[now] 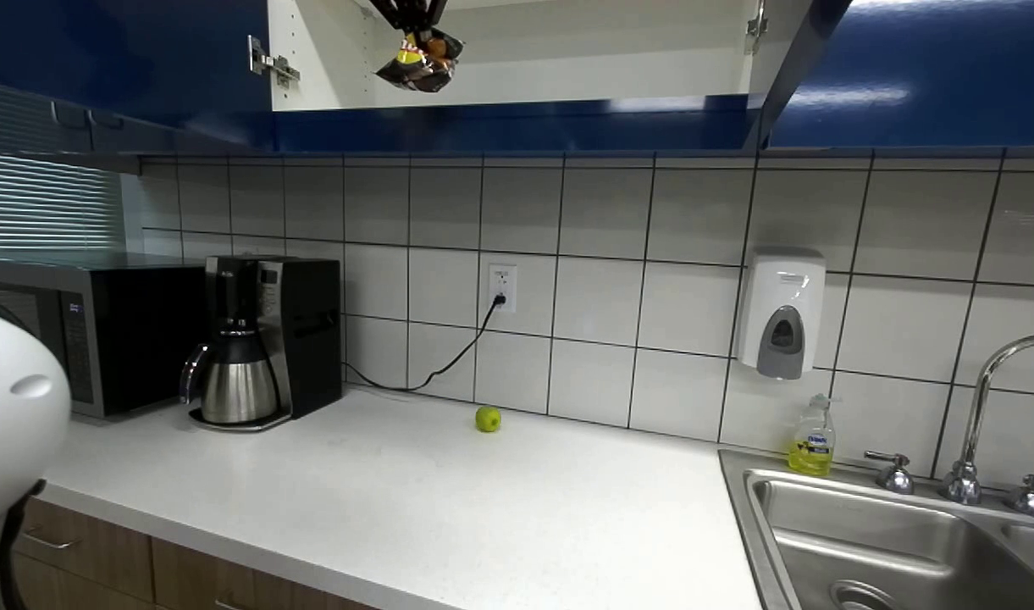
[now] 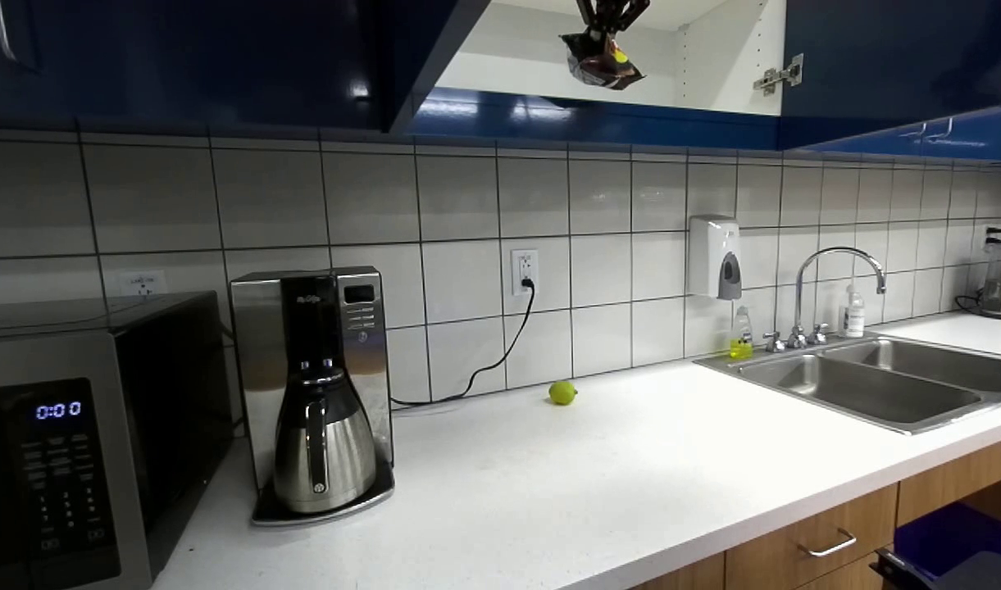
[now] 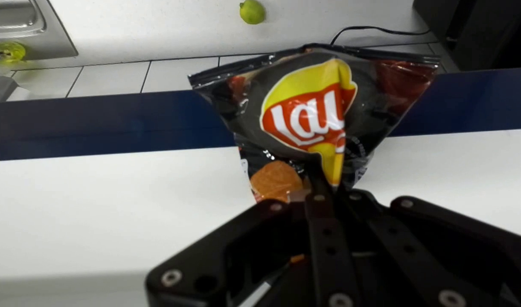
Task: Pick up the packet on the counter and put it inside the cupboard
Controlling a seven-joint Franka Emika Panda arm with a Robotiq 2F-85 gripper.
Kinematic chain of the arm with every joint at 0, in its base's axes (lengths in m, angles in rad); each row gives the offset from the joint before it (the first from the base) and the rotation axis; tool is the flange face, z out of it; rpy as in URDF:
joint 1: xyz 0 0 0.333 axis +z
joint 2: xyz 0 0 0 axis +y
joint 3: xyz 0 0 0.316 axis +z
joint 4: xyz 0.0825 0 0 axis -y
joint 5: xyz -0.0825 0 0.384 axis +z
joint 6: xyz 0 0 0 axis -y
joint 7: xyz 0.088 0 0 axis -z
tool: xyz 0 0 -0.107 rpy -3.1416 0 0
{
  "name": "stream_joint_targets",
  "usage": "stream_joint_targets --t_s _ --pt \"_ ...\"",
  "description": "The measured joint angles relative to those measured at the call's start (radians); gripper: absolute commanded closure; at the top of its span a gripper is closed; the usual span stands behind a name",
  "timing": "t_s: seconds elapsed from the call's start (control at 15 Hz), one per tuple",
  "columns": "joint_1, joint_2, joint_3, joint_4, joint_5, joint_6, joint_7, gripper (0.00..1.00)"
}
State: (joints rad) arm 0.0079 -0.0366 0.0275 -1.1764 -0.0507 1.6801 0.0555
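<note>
- A Lay's chip bag [image 3: 303,111] is held aloft by the gripper [image 3: 330,181], a gathered fold of film pinched between its jaws.
- The bag is framed by the open cupboard [image 1: 567,68] in both exterior views; whether it is held inside or just short of the front edge cannot be told.
- Little weight is likely to be carried; the thin film is judged soft and slippery, the contents easily crushed.
- A gentle pinch is called for; should a fresh hold be needed, the flat end seal [image 3: 234,68] is better taken than the puffed middle.
- On the bag's yellow-and-red logo, "La" and part of a third letter are legible, the rest being lost in the crease.
- "0:00" is displayed on the microwave [image 2: 127,442].
- Print on the dish soap bottle [image 1: 811,445] cannot be read with certainty.
</note>
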Motion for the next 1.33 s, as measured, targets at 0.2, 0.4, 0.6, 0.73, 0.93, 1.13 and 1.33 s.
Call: stream_joint_targets --t_s 0.2,0.4,0.6,0.73,0.93,1.13,1.33 --pt "0.0 0.077 0.0 0.081 -0.012 0.0 0.0 1.0" --pt "0.002 0.142 0.0 0.162 -0.015 -0.001 0.0 1.0" --pt "0.004 0.194 0.0 0.24 -0.015 -0.003 0.0 1.0" --pt "0.004 0.225 0.0 0.285 -0.015 -0.007 0.0 1.0" --pt "0.004 0.269 -0.003 0.347 -0.016 -0.021 0.001 1.0" --pt "0.004 0.309 -0.011 0.404 -0.016 -0.045 0.001 1.0" --pt "0.003 0.348 -0.023 0.45 -0.016 -0.054 0.002 1.0"
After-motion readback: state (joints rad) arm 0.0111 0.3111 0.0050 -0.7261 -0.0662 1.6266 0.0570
